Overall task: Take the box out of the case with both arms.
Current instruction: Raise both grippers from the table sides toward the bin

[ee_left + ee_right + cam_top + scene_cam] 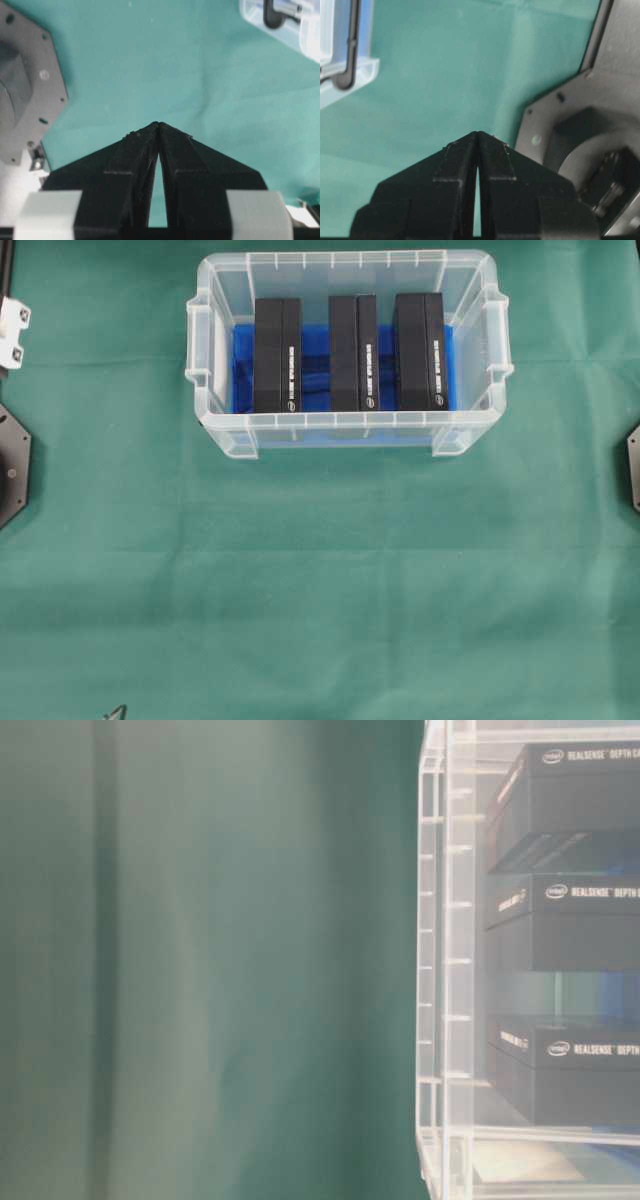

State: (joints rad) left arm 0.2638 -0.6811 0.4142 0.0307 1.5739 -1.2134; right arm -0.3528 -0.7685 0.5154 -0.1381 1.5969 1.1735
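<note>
The clear plastic rimmed case (347, 425) sits near the far edge of the green cloth-covered surface (320, 590), and on its blue lining three black rectangular boxes (277, 354) stand on edge side by side with gaps between them, probably so that a gripper can slip in on either side. The left gripper (158, 125) and the right gripper (477, 134) each hang over bare cloth near their own side edge with jaws pressed together and empty, so the lift looks not yet begun.
</note>
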